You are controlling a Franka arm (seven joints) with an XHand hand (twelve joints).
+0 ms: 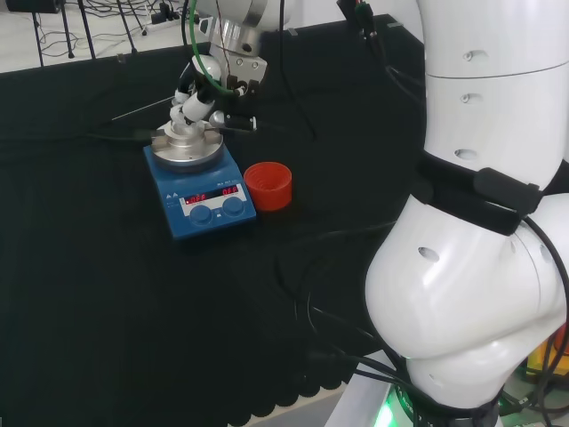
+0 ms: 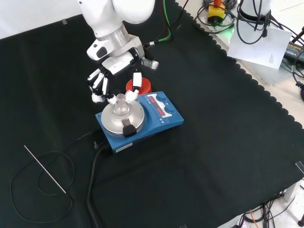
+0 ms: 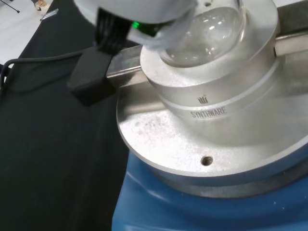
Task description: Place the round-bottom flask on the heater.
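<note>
— Black cloth covers the bench [image 2: 228,142]. What stands on it?

— A blue heater [image 2: 142,121] with a round metal block on its top plate, and a red ring [image 1: 268,185] just beside it, to its right in the head view. A thin metal rod [image 2: 45,169] lies well apart, at the lower left of the front view, with a black cable looping near it.

— Where is the flask?

— The flask [image 2: 121,105], clear glass with a round bottom, sits upright in the hollow of the metal block; the wrist view shows its bulb [image 3: 204,33] resting in that hollow.

— And the hand?

— The hand [image 2: 114,71] hangs over the heater. Its fingers [image 2: 97,85] are spread and fairly straight, with tips close on either side of the flask's neck. I cannot tell whether any tip touches the glass, but none curls round it.
</note>
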